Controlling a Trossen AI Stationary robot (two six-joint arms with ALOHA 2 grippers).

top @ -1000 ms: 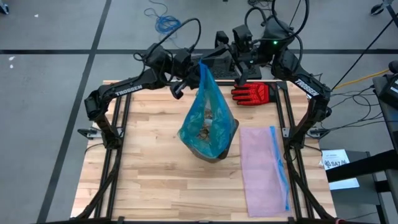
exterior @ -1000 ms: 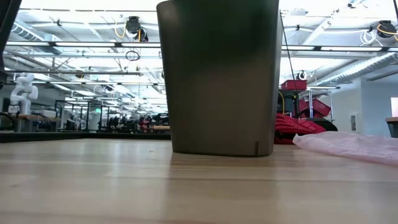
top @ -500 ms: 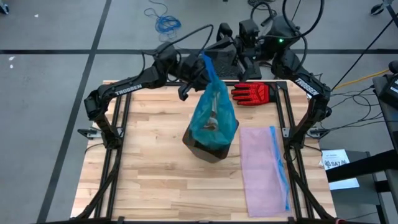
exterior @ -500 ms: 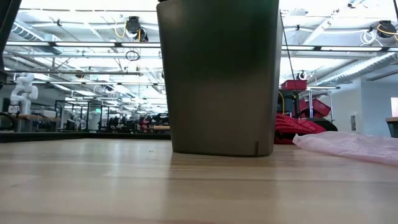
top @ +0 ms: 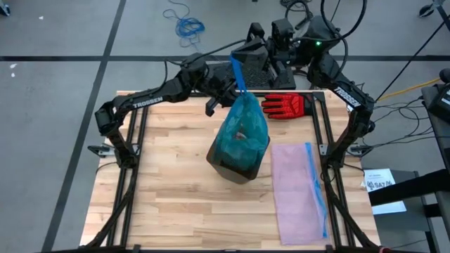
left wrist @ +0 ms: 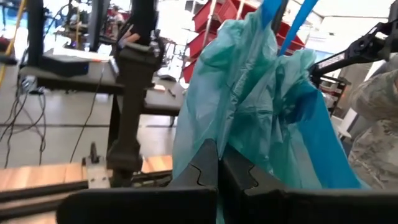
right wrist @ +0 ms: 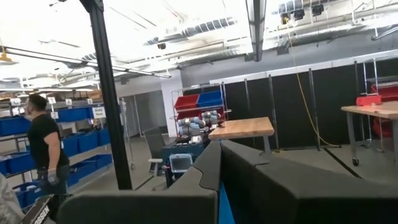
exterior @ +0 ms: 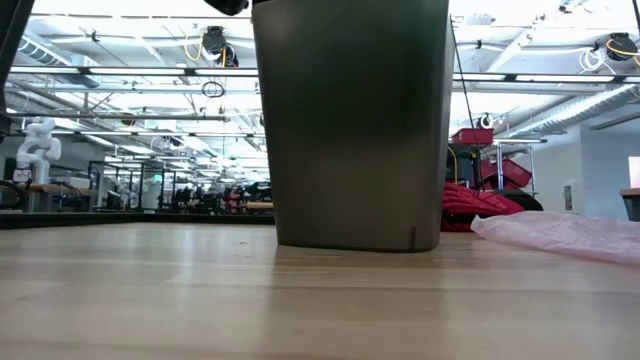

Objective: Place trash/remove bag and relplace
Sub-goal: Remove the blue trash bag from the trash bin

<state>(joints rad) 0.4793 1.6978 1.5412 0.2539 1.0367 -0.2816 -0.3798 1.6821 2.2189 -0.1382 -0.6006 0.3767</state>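
Observation:
The teal bag (top: 242,130) stands pulled up out of the dark bin (top: 235,169), its top drawn into a narrow blue strip (top: 238,77). Brown scraps of trash (top: 239,138) show faintly through the plastic. My right gripper (top: 239,62) is shut at the strip's top, above the table's far edge. My left gripper (top: 228,91) is shut at the bag's gathered neck, on its left side. In the low view the bin (exterior: 350,125) shows; the bag and both grippers' fingers are above the picture. My left gripper (left wrist: 219,163) pinches a fold of the bag's gathered neck (left wrist: 217,140) between its fingers, coming level from the table's left; how many layers I cannot tell. My right gripper (right wrist: 219,155) is shut on the blue handle strip (right wrist: 222,208), a sliver between its fingers. The strip runs taut down to the bag, which hangs into the bin.
A red glove (top: 283,105) lies at the far edge, right of the bag. The pale pink replacement bag (top: 299,190) with its blue strip lies flat on the table's right side. Bare wood (top: 162,183) lies left of and in front of the bin.
My right gripper has moved up and toward the far edge, drawing the bag's top into a thin taut strip. My left gripper has moved down to the bag's neck. The bag's body has narrowed from a wide cone to a gathered bundle over the bin.

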